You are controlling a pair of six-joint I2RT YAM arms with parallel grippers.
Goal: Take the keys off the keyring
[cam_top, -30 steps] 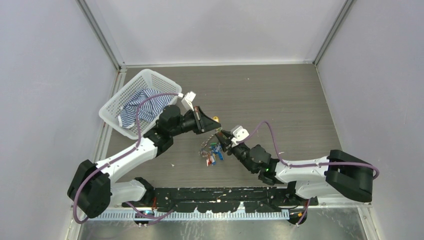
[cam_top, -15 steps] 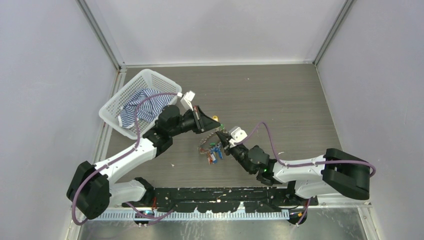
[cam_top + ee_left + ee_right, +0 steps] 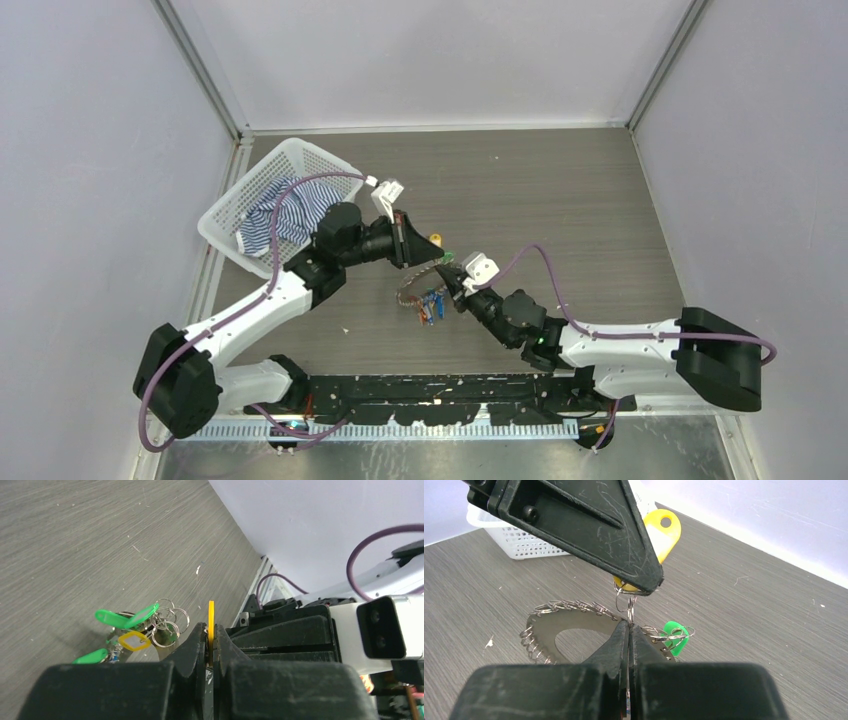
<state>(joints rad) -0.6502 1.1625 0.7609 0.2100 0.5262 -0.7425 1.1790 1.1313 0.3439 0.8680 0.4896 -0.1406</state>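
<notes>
Working one key off: left claw (image 3: 210,640) clenched on yellow tag (image 3: 659,532), right claw (image 3: 628,630) clenched on keyring (image 3: 574,605), other keys (image 3: 430,305) dangling, right of basket (image 3: 235,215). Next, likely: pull apart, twisting the small loop free.

Centre jammed; far and right side passable.

Left gripper (image 3: 412,244), clamped on a yellow tag (image 3: 434,240), and right gripper (image 3: 448,284), pinched on the keyring (image 3: 404,290), meet tip to tip mid-table. Only a sliver of gap between them, taken up by small rings. Keys (image 3: 430,305) hang bunched just below, on the near side. White basket (image 3: 335,160) with striped cloth (image 3: 285,215) blocks the far-left corner, close behind the left wrist; purple cable (image 3: 320,180) loops over it. Bare table (image 3: 580,190) from centre out to far wall (image 3: 440,60) and right wall (image 3: 750,150): wide passage. Patch between left arm (image 3: 270,300) and front rail (image 3: 440,385): narrow, hemmed in.
</notes>
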